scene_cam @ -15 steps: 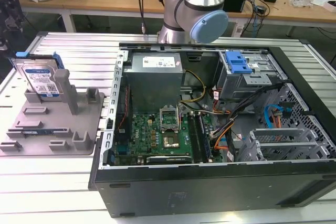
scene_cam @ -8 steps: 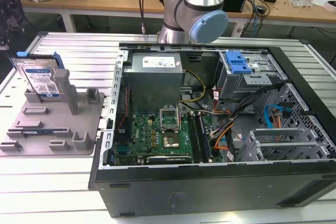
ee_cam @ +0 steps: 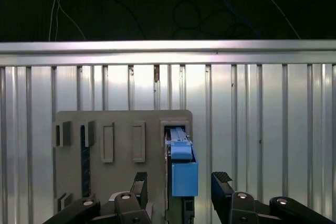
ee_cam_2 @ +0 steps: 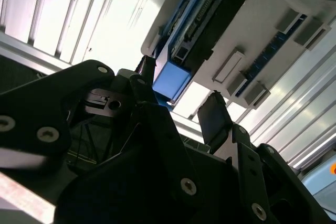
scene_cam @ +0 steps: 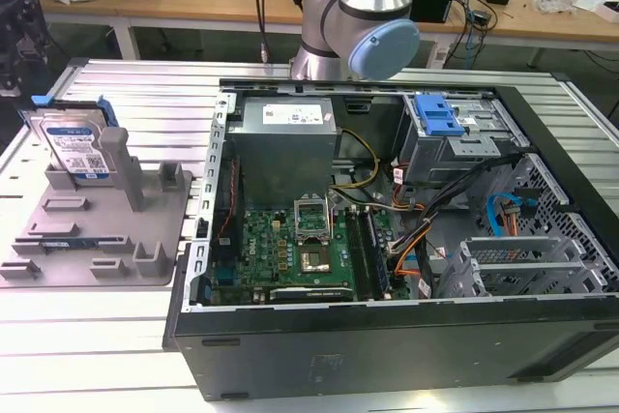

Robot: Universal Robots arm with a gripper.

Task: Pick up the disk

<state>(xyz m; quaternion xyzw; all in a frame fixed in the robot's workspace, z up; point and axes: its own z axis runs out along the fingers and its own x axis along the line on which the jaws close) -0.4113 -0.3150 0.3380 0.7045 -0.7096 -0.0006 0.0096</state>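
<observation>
Disk [scene_cam: 75, 147] stood upright in grey holder [scene_cam: 106, 239].
Label is seen in exterior view; its edge is seen between open, empty jaws in first wrist view.

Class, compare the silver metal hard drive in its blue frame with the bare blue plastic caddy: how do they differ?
The silver metal hard drive stands on edge in the grey plastic holder; the blue plastic caddy sits inside the open black computer case. The drive shows a labelled metal face; the caddy looks all plastic. Both carry blue plastic.
</observation>
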